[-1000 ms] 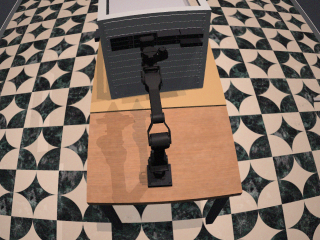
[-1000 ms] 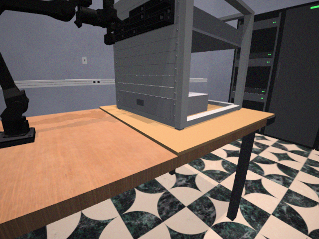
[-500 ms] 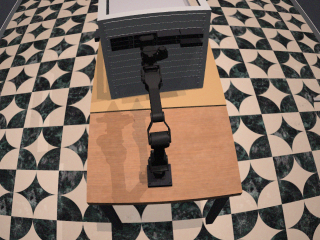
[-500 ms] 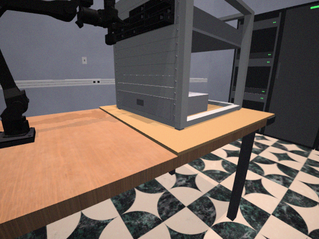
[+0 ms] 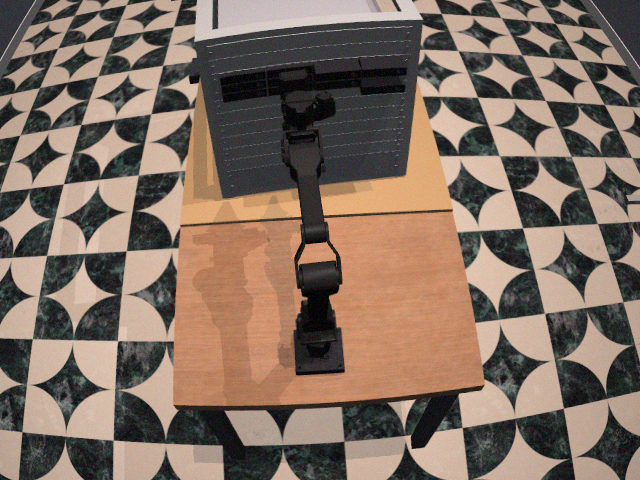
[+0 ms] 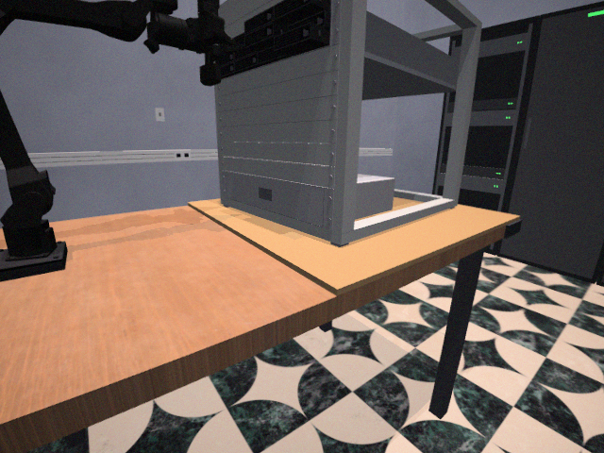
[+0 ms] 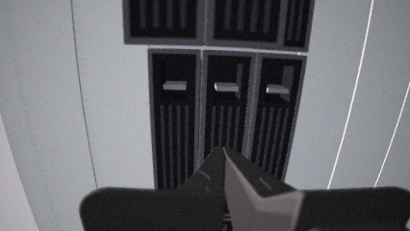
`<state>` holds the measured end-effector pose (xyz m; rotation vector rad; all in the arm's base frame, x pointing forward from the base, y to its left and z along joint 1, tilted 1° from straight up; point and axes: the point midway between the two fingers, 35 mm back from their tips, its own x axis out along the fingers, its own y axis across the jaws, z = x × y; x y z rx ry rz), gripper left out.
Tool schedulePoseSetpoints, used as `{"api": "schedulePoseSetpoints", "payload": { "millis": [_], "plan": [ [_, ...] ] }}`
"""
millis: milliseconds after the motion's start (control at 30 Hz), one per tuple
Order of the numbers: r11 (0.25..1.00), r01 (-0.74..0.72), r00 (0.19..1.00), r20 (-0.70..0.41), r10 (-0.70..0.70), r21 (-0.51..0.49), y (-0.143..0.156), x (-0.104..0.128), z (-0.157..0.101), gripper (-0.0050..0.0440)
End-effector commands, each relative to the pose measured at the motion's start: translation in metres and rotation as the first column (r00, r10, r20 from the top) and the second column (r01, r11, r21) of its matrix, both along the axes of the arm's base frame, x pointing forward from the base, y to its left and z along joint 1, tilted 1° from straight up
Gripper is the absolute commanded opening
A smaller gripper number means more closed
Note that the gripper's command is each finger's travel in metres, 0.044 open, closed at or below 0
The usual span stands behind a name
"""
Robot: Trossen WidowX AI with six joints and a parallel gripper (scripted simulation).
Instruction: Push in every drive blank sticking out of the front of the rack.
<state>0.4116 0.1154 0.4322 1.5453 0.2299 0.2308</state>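
The grey rack (image 5: 253, 155) (image 6: 277, 117) (image 7: 115, 120) stands upright, with a band of dark drive blanks high on its front. In the top view, the upper right blank (image 5: 383, 64) and the lower right blank (image 5: 381, 82) stick out, as does a top-row blank (image 5: 337, 67) left of them. My gripper (image 7: 221, 154) (image 6: 235, 46) is shut and empty, its tips in front of the middle blank (image 7: 226, 120) of a group of three in the wrist view. Contact is unclear. The arm hides part of the band in the top view.
The rack stands on a yellow board (image 5: 413, 198) (image 6: 414, 234) at the back of the wooden table (image 5: 398, 289) (image 6: 170, 302). The arm's base (image 5: 319, 364) (image 6: 34, 263) sits toward the front of the table. Dark server cabinets (image 6: 551, 146) stand behind.
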Motion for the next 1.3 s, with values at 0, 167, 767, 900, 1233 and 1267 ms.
{"api": "schedulePoseSetpoints", "payload": {
  "millis": [0,167,767,900,1233,1267],
  "plan": [
    [1.0,0.001,1.0,0.017,-0.001,0.009,0.0008,0.0007,0.0079,-0.005],
    [1.0,0.001,1.0,0.017,-0.001,0.009,0.001,0.0013,0.0078,-0.005],
    [1.0,0.001,1.0,0.017,-0.001,0.009,0.0019,0.0042,0.008,-0.005],
    [1.0,0.001,1.0,0.017,-0.001,0.009,0.0019,0.0042,0.008,-0.005],
    [1.0,0.001,1.0,0.017,-0.001,0.009,0.0028,0.0071,0.008,-0.005],
    [1.0,0.001,1.0,0.017,-0.001,0.009,0.0028,0.0071,0.008,-0.005]
  ]
}}
